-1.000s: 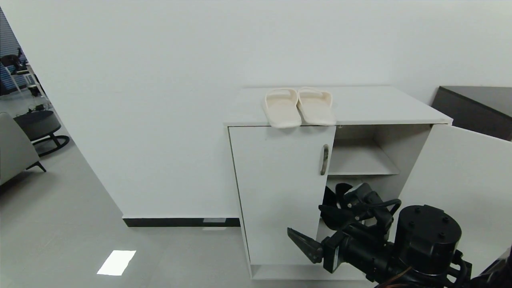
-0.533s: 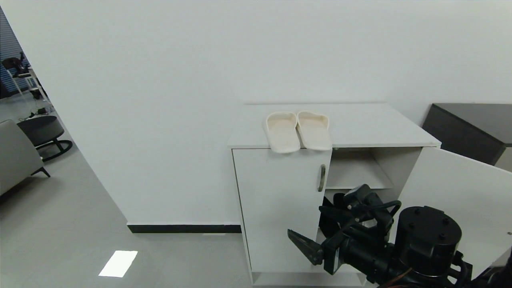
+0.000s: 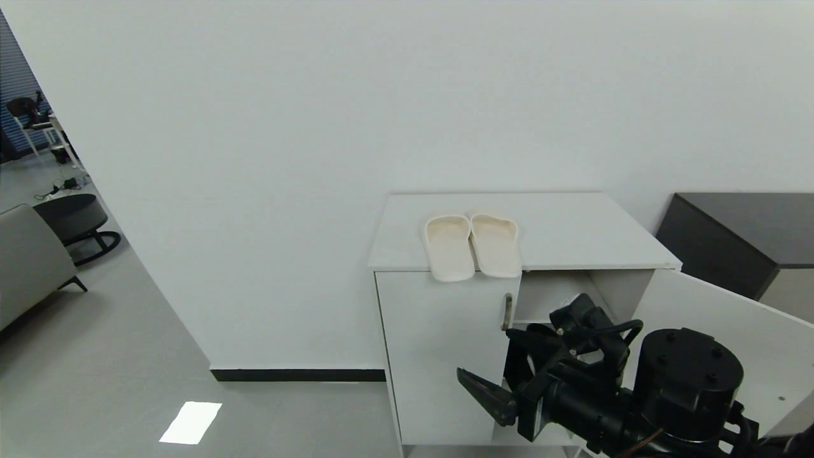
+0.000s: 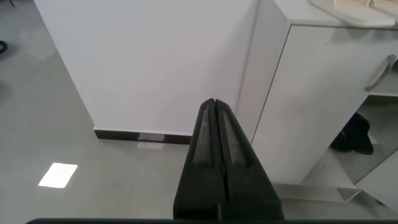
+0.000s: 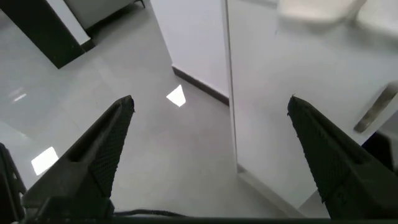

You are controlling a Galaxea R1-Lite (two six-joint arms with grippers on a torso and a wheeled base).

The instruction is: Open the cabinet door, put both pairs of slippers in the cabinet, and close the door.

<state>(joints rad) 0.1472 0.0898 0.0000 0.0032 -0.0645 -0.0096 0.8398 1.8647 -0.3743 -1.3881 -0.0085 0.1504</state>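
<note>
Cream slippers (image 3: 472,245) lie side by side on the cabinet (image 3: 572,235) top. Their near ends poke just over the front edge, above the shut left door (image 3: 445,356), so they're easy to pinch from the front. Dark slippers (image 4: 356,134), as far as I can tell a pair, lie on the cabinet floor in the open right half, so I judge one pair is done. The right door (image 3: 718,331) is swung wide, which leaves the opening free for loading.

My right gripper (image 5: 210,102) is released, fingers spread wide with nothing between them. It's held low in front of the left door near the handle (image 3: 507,311), and I'd say it's ready to take a slipper. My left gripper (image 4: 214,107) is clenched on nothing, fingers flat together, low off the cabinet's left side and out of the way.

Next I'd lift the right gripper to the cream pair and grab at the overhanging ends. One pinch may catch only one slipper. The door gets closed last.
</note>
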